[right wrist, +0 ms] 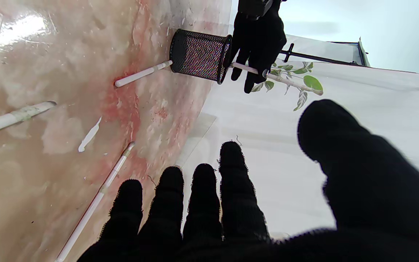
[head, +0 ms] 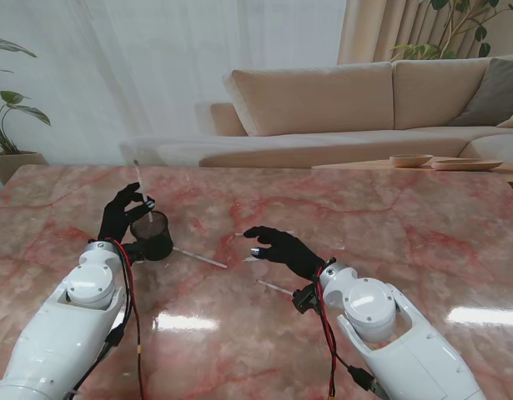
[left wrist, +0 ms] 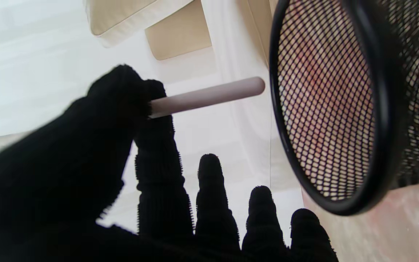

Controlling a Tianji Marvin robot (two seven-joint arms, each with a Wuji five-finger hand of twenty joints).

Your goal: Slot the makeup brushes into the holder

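- While the left hand (head: pixel 123 215) pinches one makeup brush (left wrist: pixel 209 96) between thumb and forefinger just above the mesh holder (head: pixel 152 236), the brush looks light, stiff and smooth, so a mid-handle pinch should suit it.
- Right hand (head: pixel 281 248) hovers spread, holding nothing.
- More brushes (head: pixel 199 257) lie on the marble table (head: pixel 406 233), one touching the holder.

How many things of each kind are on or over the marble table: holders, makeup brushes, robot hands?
Holder: 1
Makeup brushes: 4, namely held brush, brush beside holder, thick brush, thin brush
Robot hands: 2, namely left robot hand, right robot hand
Total: 7
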